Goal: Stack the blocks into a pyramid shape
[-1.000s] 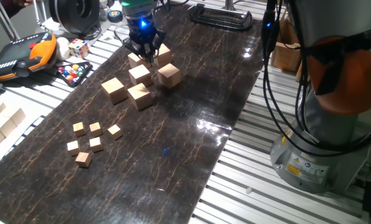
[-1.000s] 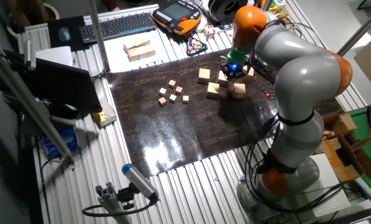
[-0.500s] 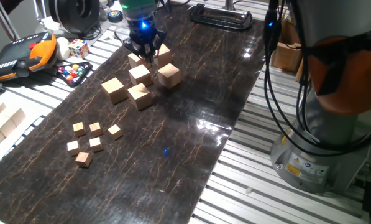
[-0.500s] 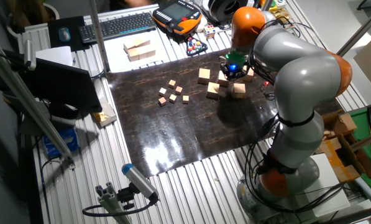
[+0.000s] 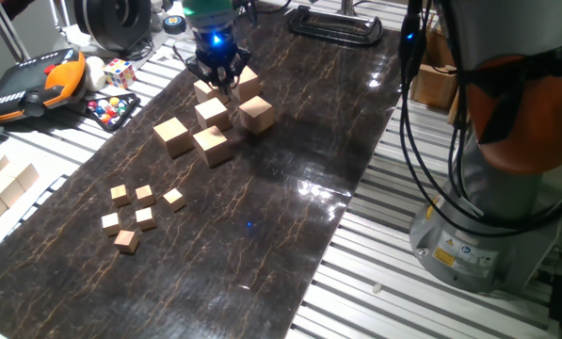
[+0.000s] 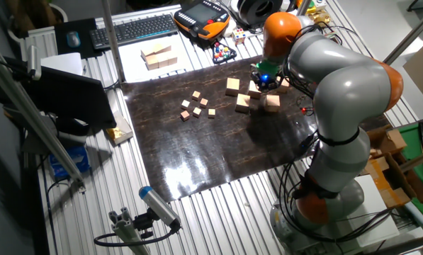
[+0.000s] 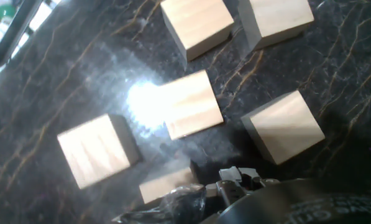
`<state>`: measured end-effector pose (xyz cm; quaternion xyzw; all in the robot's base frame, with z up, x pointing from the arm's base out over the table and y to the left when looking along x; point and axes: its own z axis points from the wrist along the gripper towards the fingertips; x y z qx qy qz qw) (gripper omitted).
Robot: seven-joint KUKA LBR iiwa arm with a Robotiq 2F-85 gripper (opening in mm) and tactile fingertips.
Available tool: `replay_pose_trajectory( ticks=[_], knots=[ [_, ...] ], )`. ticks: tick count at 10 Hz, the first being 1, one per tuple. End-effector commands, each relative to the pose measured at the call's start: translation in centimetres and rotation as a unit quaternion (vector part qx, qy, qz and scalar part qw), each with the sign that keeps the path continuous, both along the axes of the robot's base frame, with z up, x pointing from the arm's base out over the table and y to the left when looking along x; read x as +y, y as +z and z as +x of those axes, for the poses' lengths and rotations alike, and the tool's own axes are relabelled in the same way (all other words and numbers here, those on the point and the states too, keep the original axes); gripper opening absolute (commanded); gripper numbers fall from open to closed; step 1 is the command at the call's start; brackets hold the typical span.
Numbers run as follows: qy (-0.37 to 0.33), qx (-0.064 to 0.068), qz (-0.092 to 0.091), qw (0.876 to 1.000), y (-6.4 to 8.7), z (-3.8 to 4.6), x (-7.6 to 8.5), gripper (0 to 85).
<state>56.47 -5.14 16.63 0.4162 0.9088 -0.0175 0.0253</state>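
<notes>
My pincer hangs low over the blocks clustered at the dark desk far end; it is shut. Six blocks lie loose, unstacked. Small cubes sit well apart.

We're looking at a robotics lab bench; slotted aluminium-profile table under a dark marbled mat; orange teach pendant, keyboard and loose cables around it; KUKA arm bolted on.
</notes>
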Motion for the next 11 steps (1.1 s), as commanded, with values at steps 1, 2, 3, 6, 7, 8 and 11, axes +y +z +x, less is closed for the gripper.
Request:
replay_pose_trajectory(
  ticks=[1,2,3,6,7,8,11],
  knots=[
    [-0.012,-0.002,-0.006,1.0,-0.2,0.29,0.0,0.7],
    [-0.026,-0.003,-0.013,1.0,-0.4,0.57,-0.2,0.7],
    [-0.04,-0.005,-0.014,0.999,-0.6,0.86,-0.5,0.7],
    [-0.079,-0.004,-0.011,0.997,-1.3,1.37,-2.3,0.7],
    [-0.088,-0.004,-0.011,0.996,-1.7,1.5,-2.8,0.7],
    [-0.09,-0.005,-0.013,0.996,-2.0,1.52,-3.2,0.7],
    [-0.093,-0.007,-0.013,0.996,-2.7,1.8,-3.5,0.7]
  ],
)
